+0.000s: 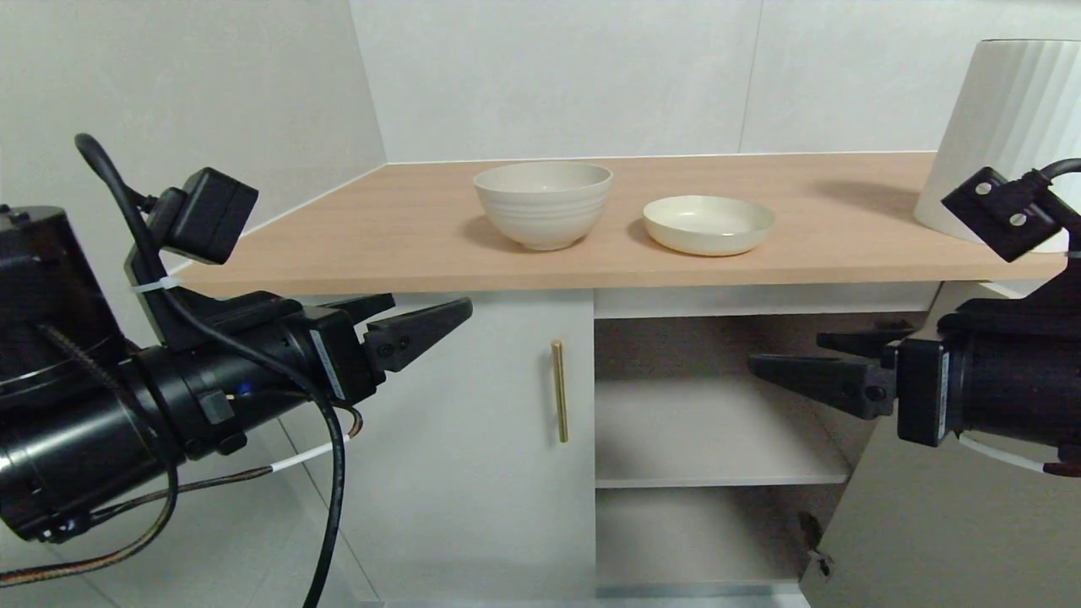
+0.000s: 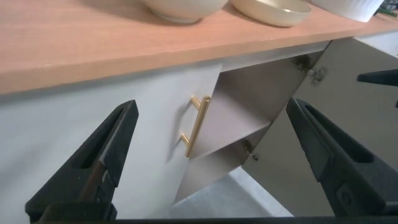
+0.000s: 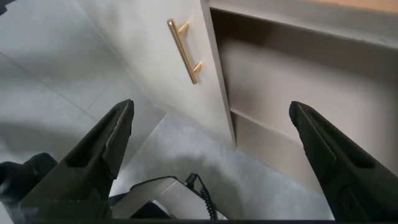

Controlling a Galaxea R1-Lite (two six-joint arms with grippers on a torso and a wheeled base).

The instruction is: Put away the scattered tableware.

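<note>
When you look at your left gripper point(image 2: 211, 104), you see its two black fingers point(image 2: 106, 162) spread far apart. Nothing is held between them and they touch nothing. Your right gripper point(image 3: 210, 107) is the same: its fingers point(image 3: 93, 155) are wide open, with only air in the gap.

Both grippers hang in front of the cupboard point(image 1: 473, 473), lower than the wooden top point(image 1: 380, 245). Your left one is near the shut door on the left side and points toward the gold handle point(image 1: 559, 391). Your right one is on the other side, in front of the open part, and points back toward the left one. The two are well apart.

Inside the open part you can see a white shelf point(image 1: 709, 439) with a space above it and a space under it. The open door point(image 1: 929, 523) swings out on the right, below your right arm.

Up on the wooden top stand the tableware. The round bowl point(image 1: 543, 205) is above the shut door, near the front edge. The flat little dish point(image 1: 708, 224) sits just beside it on the right, not touching. Both are upright. A big white ribbed thing point(image 1: 1005, 127) stands far off at the right end.
</note>
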